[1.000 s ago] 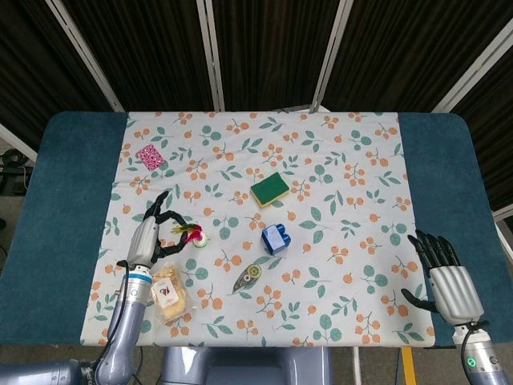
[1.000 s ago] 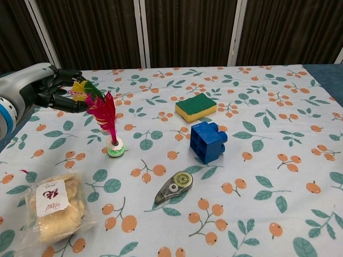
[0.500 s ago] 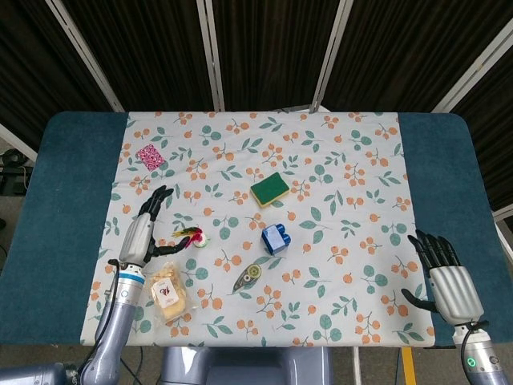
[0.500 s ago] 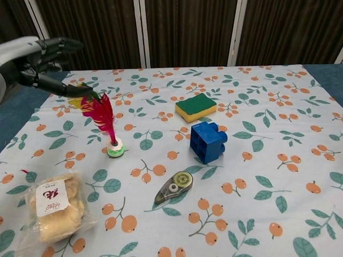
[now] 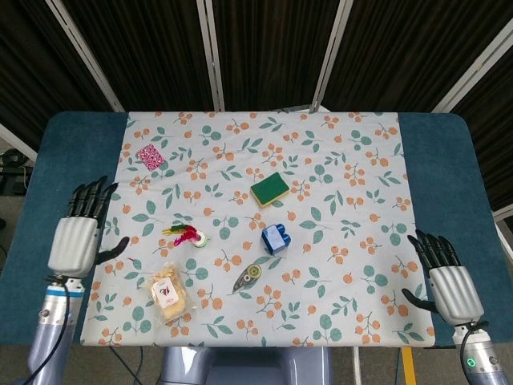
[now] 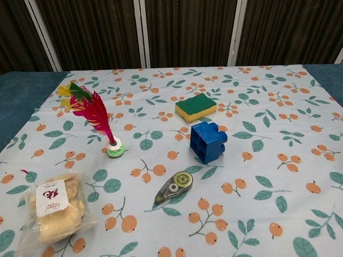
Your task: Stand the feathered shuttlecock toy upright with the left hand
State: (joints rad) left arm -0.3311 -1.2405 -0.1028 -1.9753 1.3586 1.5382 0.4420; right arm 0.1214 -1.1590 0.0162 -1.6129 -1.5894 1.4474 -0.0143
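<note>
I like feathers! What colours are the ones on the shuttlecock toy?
The feathers are mostly pink-red, with yellow and green ones at the tips. The chest view shows them best.

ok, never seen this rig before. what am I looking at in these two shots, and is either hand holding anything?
It is a two-armed robot with human-like hands, seated at a table covered by a floral tablecloth. The head view looks down from above; the chest view looks across the table from lower down. The left hand and right hand are in the air above the table's sides, fingers spread, holding nothing. On the cloth: a red-and-yellow feathered shuttlecock toy standing on its white and green base with feathers leaning, a green-and-yellow sponge, a blue toy brick, a grey correction-tape dispenser, a clear bagged snack, and a small pink patterned pad.
</note>
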